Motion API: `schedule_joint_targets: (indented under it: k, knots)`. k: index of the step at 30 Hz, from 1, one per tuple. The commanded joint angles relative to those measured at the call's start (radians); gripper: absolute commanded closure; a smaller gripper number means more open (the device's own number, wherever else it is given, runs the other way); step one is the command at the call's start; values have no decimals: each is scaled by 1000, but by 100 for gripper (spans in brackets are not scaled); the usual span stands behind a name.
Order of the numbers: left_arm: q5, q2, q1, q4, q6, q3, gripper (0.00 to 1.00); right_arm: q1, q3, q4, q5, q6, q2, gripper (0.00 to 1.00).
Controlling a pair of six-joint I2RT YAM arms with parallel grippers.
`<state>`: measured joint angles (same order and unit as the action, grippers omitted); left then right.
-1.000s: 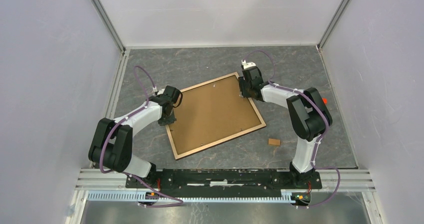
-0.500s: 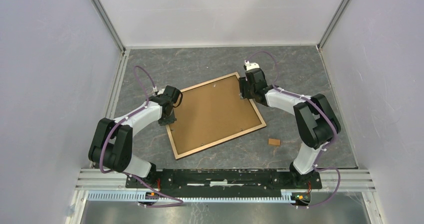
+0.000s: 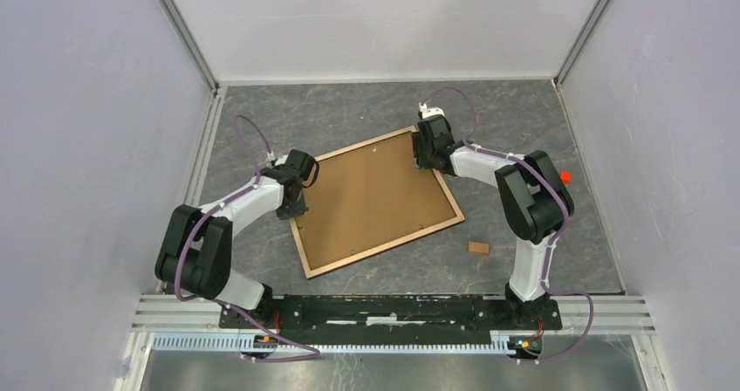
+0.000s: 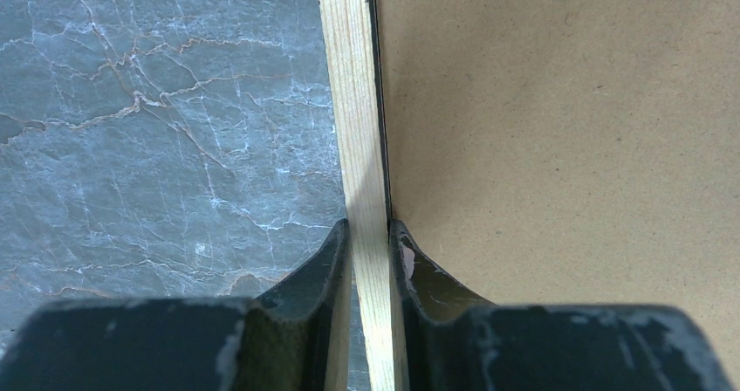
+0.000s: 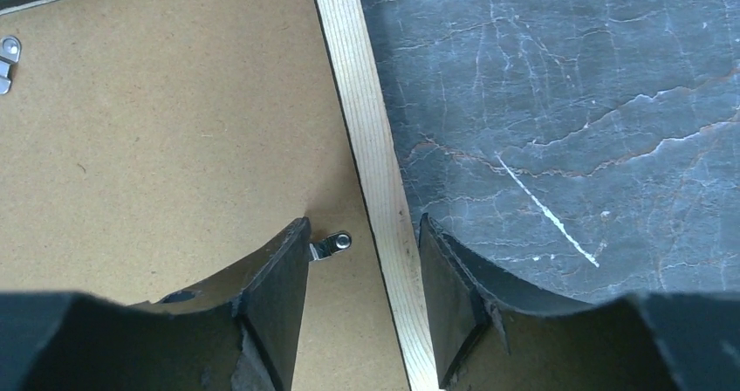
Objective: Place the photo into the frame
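One frame (image 4: 353, 103) lies flat, one side clamped in the closed left hand (image 4: 370, 229), the opposite side and one metal clip (image 5: 334, 243) within the open right hand (image 5: 363, 225).

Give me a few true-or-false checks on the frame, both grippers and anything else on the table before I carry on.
1. The left gripper is shut on the rim of the frame. True.
2. The right gripper is clamped tight on the frame. False: its jaws stand open astride the rim, with a clear gap on the board side.
3. The photo lies face up in the frame. False: no photo shows; the brown backing board fills the frame.
4. A small brown block lies on the table, apart from the frame. True.
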<state>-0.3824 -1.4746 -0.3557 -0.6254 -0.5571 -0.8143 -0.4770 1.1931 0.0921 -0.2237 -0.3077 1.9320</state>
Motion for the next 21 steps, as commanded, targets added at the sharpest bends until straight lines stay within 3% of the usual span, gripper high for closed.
schedule_joint_targets:
  k: [1, 7, 21]
  knots:
    - [6, 10, -6, 36, 36, -37, 98, -15, 13, 71, 17, 17, 0, 47]
    - [2, 13, -6, 37, 34, -34, 98, -15, -29, 55, 49, 29, -34, 50]
    - [6, 5, -5, 42, 33, -34, 98, -13, -4, 117, 94, 105, -18, 46]
